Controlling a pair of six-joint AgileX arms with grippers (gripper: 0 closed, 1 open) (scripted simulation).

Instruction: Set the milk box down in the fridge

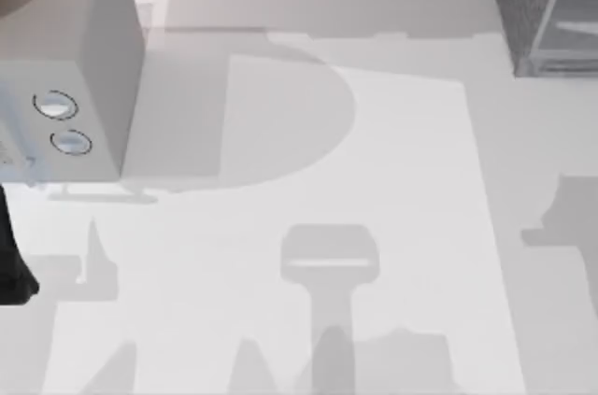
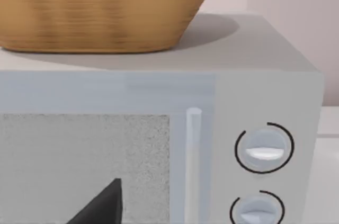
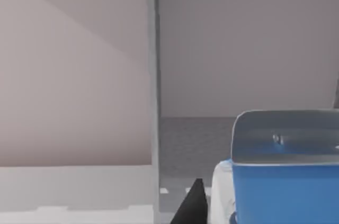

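From above, the fridge (image 1: 547, 12) stands at the table's (image 1: 374, 180) far right corner and a pale box with two dials (image 1: 61, 124) at the left. The left wrist view shows that box topped by a woven basket (image 2: 106, 12), contents hidden. The right wrist view shows the milk box (image 3: 280, 171) close up before the fridge's open cavity; it looks light, stiff and best held by its flat sides, though whether the right hand grips it cannot be told.

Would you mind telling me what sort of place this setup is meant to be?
Probably a simulated kitchen counter: a microwave with two dials and a wicker basket on top, a fridge at the table's right, and a milk box.
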